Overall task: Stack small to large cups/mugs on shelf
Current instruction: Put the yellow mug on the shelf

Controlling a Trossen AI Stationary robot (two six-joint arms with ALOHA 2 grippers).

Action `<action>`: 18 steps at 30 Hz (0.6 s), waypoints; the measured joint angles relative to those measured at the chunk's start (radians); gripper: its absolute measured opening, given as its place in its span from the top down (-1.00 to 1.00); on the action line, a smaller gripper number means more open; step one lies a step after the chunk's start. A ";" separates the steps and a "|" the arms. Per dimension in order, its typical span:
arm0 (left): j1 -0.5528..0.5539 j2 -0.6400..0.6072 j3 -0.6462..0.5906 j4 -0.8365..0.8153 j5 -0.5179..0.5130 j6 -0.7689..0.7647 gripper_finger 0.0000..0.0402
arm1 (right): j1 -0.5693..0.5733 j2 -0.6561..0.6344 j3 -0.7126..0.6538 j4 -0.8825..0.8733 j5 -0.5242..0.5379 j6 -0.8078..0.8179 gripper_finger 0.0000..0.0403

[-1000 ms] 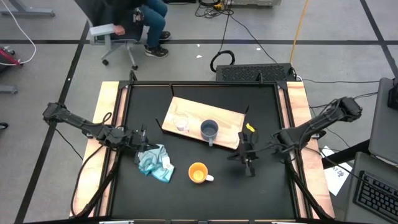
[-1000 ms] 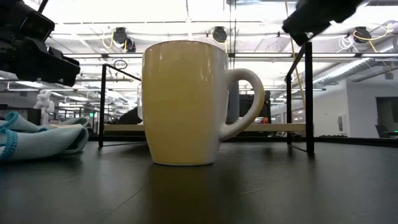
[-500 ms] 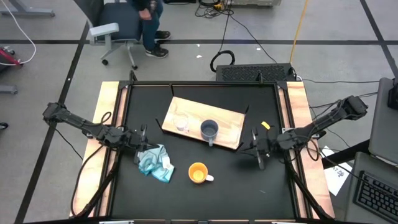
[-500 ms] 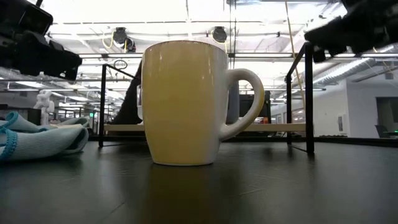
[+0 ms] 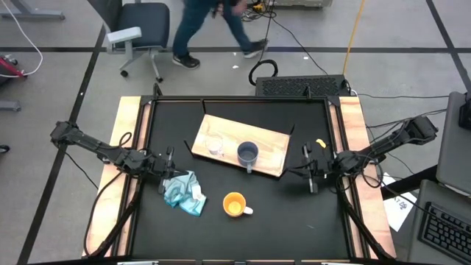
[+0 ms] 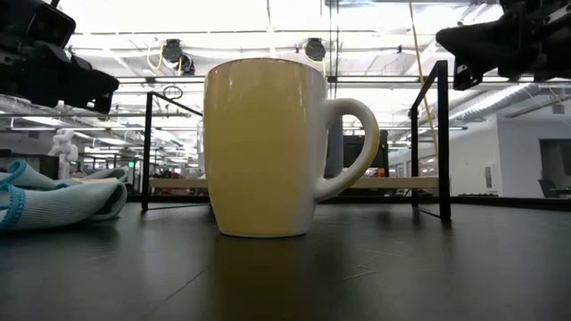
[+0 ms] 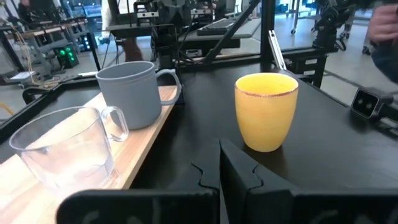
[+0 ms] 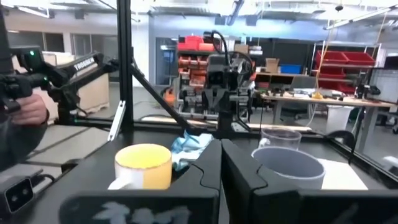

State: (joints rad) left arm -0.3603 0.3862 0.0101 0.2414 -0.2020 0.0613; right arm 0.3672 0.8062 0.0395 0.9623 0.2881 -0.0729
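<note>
- Standing on the shelf [image 5: 268, 143] in the centre of the high view are two of the three vessels: the clear glass cup [image 5: 214, 145] towards its left end and the grey-blue mug [image 5: 248, 154] beside it, apart, not nested
- The orange mug [image 5: 234, 205] sits off the board on the black tabletop [image 5: 309, 228], lower centre of the frame, white handle to the right, just right of the light blue cloth [image 5: 182, 190]
- As I judge it, nothing is stacked yet; the orange mug has to reach the board and the two smaller vessels have to go inside one another, small in large
- The left gripper [image 5: 166, 163] hovers at centre left beside the cloth, fingers pressed together, holding nothing
- The right gripper [image 5: 311, 168] hangs at centre right, off the board's right end, fingers likewise pressed together and empty
- The tabletop is matte black inside a dark frame with pale wooden side panels
- Beyond it lies grey floor with cables; a person [image 5: 221, 26] walks past an office chair [image 5: 136, 29] along the top edge, and the low view shows a bright workshop ceiling
</note>
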 joint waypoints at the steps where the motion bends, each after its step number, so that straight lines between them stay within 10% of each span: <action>1: 0.000 0.000 0.000 0.000 -0.001 0.015 0.98 | 0.000 0.000 0.000 0.000 0.000 0.000 1.00; 18: 0.000 0.000 0.000 0.014 -0.007 0.004 0.98 | 0.000 0.001 -0.002 -0.010 -0.005 -0.057 1.00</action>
State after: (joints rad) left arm -0.3603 0.3862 0.0101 0.2558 -0.2089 0.0653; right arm 0.3672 0.8070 0.0380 0.9518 0.2836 -0.1301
